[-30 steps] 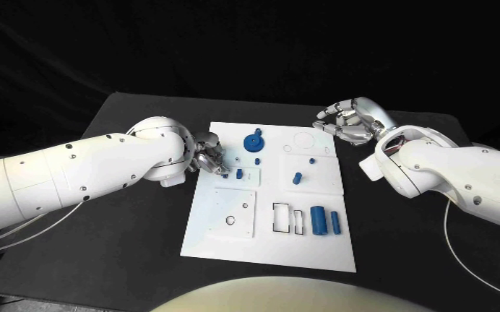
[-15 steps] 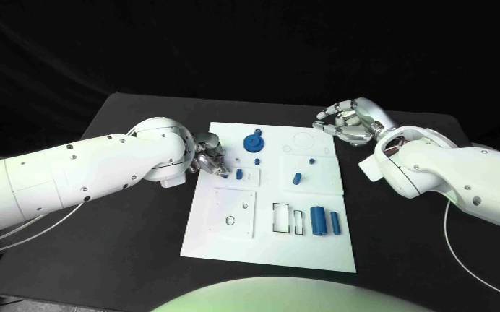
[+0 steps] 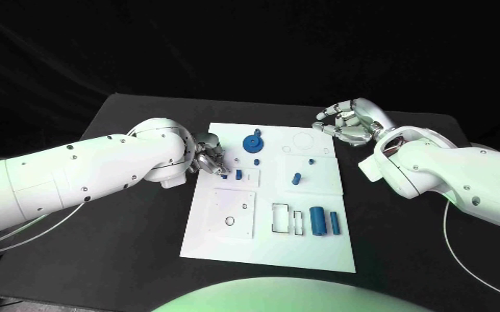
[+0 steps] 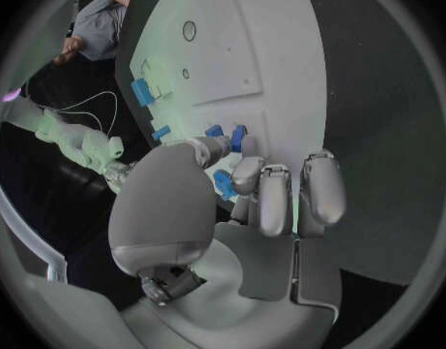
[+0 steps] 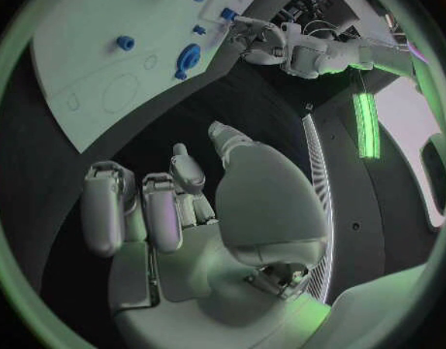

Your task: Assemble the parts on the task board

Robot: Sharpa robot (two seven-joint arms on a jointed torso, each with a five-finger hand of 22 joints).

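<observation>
The white task board lies in the middle of the black table. My left hand is at the board's left edge with its fingers curled, and it pinches a small blue part between thumb and finger. Just beside it, another small blue part stands in the board. My right hand hovers by the board's far right corner, fingers curled in around nothing. A round blue part sits near the far edge. Two blue cylinders lie side by side on the near right.
More small blue parts sit mid-board, and one lies farther back. A white square plate with two holes covers the board's near left. Bare black table stretches on both sides of the board.
</observation>
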